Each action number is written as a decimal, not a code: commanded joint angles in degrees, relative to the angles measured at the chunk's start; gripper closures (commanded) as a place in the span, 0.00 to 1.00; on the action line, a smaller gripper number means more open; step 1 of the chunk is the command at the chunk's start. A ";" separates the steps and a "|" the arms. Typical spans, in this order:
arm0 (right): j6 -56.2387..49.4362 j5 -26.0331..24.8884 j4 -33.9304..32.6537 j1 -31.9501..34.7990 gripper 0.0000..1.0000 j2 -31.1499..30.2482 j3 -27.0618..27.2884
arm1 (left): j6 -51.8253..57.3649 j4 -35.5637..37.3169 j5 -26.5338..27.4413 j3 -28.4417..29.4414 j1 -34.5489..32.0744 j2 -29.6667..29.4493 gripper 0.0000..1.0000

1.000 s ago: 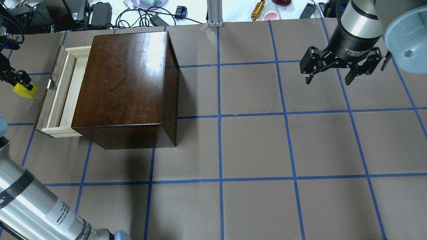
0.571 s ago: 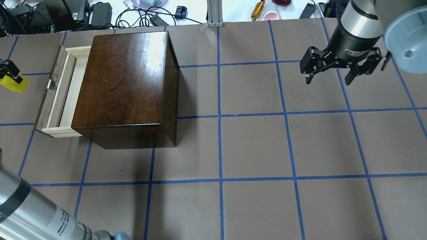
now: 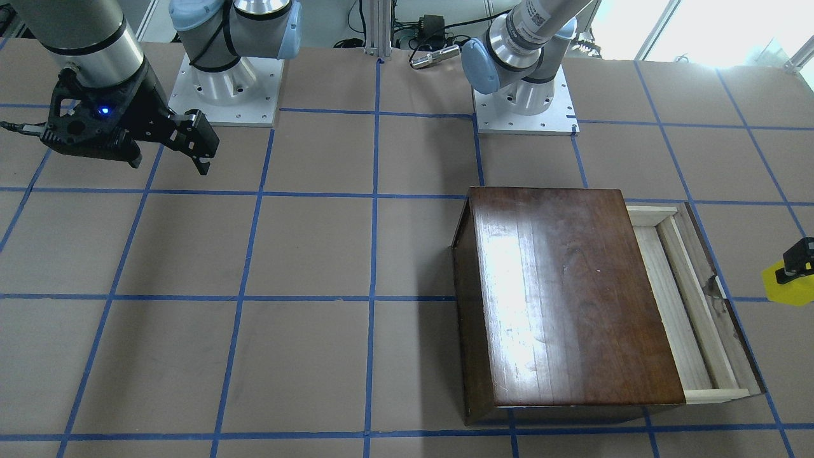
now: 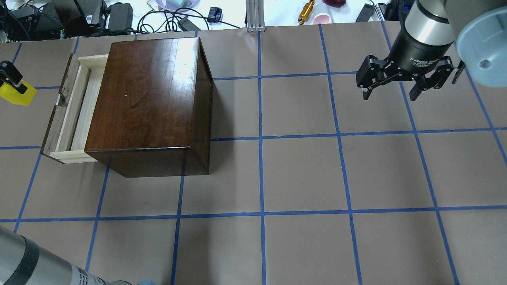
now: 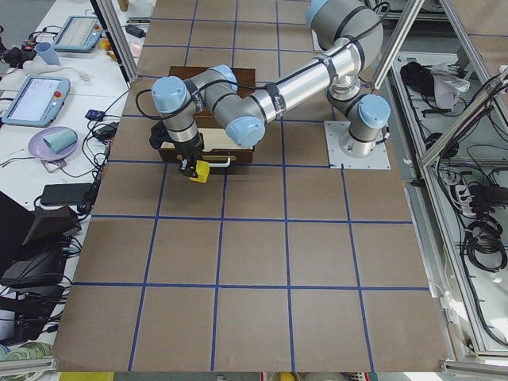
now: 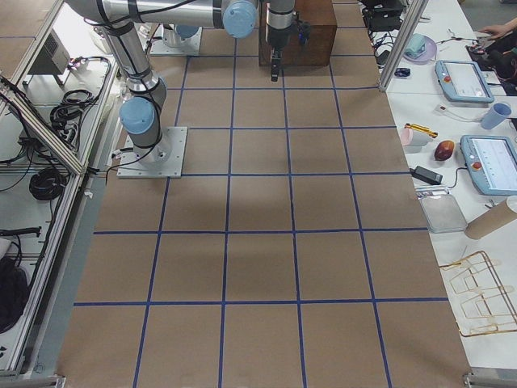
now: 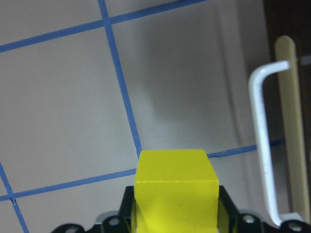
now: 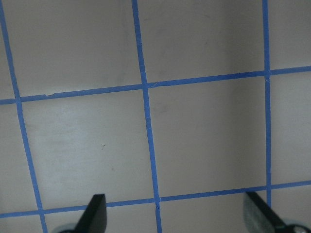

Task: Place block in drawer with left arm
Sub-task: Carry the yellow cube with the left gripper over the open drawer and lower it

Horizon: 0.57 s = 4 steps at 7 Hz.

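My left gripper [image 4: 12, 85] is shut on the small yellow block [image 4: 16, 96] and holds it over the table, to the left of the drawer and apart from it. The block fills the bottom of the left wrist view [image 7: 176, 187], with the drawer's white handle [image 7: 260, 145] to its right. The drawer [image 4: 75, 111] is a pale wood tray with a dark front, pulled open from the dark-brown cabinet [image 4: 150, 99]. It shows empty inside. In the front-facing view the block [image 3: 785, 287] is right of the drawer [image 3: 683, 305]. My right gripper [image 4: 396, 85] is open and empty, far to the right.
Blue tape lines cross the brown table [image 4: 301, 174]. Cables, power bricks and small items [image 4: 119, 16] lie beyond the far edge. The left arm's silver forearm [image 4: 27, 265] crosses the near left corner. The right wrist view shows its fingertips [image 8: 97, 213] over bare table.
My left gripper, still holding the block, has moved left, away from the drawer front, and slightly toward the far edge. The right arm has not moved.
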 commanded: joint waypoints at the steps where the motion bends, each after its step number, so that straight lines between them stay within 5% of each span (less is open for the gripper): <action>1: 0.00 0.00 0.00 0.00 0.00 0.00 0.00 | -6.03 -0.24 -1.65 -5.13 -2.47 5.16 0.82; 4: 0.00 0.00 0.00 0.00 0.00 0.00 0.09 | -18.06 0.11 -2.18 -9.80 -8.71 8.52 0.82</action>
